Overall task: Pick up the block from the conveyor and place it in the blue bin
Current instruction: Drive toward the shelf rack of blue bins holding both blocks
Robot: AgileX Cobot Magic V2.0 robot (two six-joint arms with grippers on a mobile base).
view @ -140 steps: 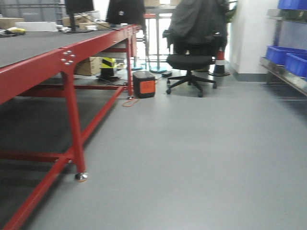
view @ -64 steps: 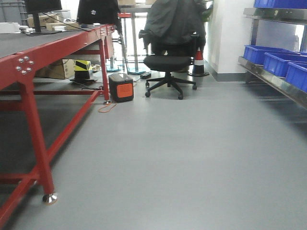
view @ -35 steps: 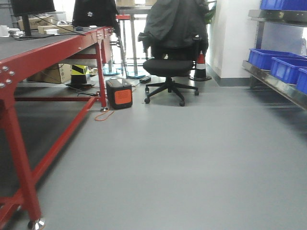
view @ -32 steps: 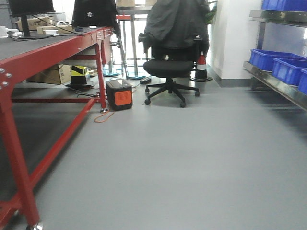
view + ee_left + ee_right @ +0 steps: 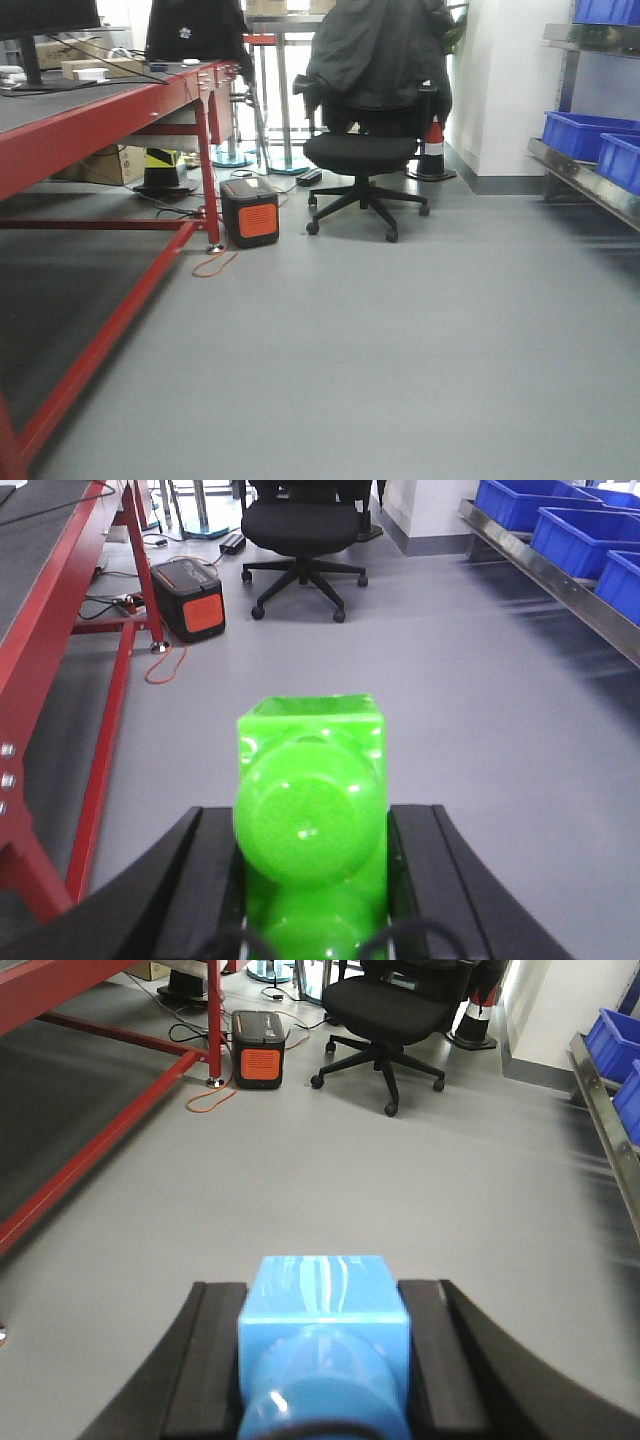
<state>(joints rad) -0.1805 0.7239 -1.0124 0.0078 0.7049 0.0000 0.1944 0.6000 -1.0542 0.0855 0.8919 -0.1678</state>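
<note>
My left gripper (image 5: 312,825) is shut on a glossy green block (image 5: 310,770), which stands up between its black fingers (image 5: 205,865). A light blue block (image 5: 322,1305) fills my right gripper (image 5: 322,1300), whose jaws are shut against its sides. Both hang above grey floor. The conveyor (image 5: 95,115), a dark belt on a red frame, runs along the left; its frame (image 5: 45,630) also borders the left wrist view. Blue bins (image 5: 590,135) sit on a steel shelf at the right, seen also as blue bins (image 5: 585,535) in the left wrist view.
A black office chair (image 5: 365,155) draped with a jacket stands ahead. Beside the conveyor leg sits a black and orange box (image 5: 250,212) with an orange cable. A striped cone (image 5: 433,150) is by the wall. The steel shelf (image 5: 585,180) lines the right side.
The front view has rolled forward beside the conveyor: its near leg has slid out of the frame at bottom left, while the chair and orange box appear closer.
</note>
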